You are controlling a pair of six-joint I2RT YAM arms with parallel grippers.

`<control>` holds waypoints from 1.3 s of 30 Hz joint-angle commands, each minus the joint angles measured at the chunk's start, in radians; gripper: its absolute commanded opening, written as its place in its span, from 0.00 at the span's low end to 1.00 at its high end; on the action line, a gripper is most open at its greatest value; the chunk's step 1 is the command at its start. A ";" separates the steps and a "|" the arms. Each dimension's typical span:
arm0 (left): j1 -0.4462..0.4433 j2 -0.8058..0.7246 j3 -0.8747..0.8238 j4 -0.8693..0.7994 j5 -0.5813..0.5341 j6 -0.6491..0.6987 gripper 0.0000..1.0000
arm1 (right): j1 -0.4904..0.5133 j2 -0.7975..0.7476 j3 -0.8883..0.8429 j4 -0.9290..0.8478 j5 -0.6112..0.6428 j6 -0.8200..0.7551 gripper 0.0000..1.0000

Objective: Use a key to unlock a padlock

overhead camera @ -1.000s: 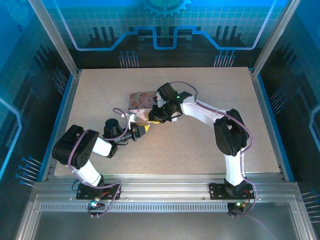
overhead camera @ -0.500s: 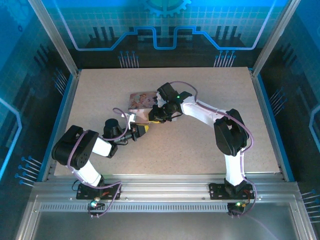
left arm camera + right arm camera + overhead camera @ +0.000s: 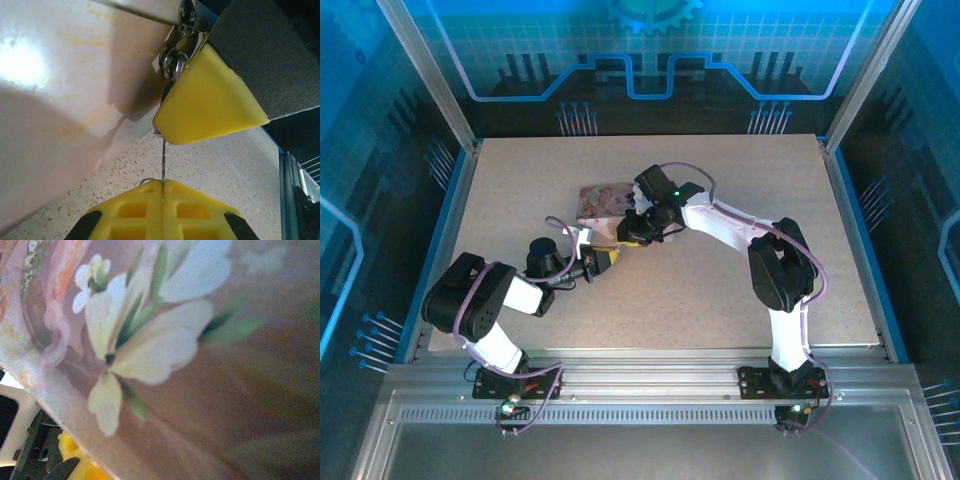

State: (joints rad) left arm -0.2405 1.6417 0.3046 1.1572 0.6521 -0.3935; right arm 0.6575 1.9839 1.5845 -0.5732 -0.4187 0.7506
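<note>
My left gripper (image 3: 162,184) is shut on the key (image 3: 163,160), a thin dark blade standing straight out of its yellow fingertips. The blade's tip runs up under a yellow finger (image 3: 210,100) of my right gripper (image 3: 633,235). That finger covers the padlock's body; only a bluish sliver (image 3: 157,131) and the silvery shackle (image 3: 173,61) at the tin's hasp show. From above, the left gripper (image 3: 605,260) sits just below and left of the right one, both at the near side of the pink tin (image 3: 605,200).
The pink picture-printed tin's wall (image 3: 55,110) stands close on the left of the key, and its flowered lid (image 3: 165,350) is right in front of the right wrist camera. Speckled table (image 3: 720,290) spreads to the right and near side.
</note>
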 commanded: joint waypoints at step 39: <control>-0.049 -0.018 0.007 0.120 -0.097 -0.021 0.00 | -0.006 -0.030 0.013 -0.027 -0.103 -0.010 0.00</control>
State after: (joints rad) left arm -0.2749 1.6161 0.2901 1.1767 0.5793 -0.4179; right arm 0.6502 1.9820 1.5860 -0.5785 -0.4282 0.7391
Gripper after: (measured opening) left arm 0.044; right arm 0.175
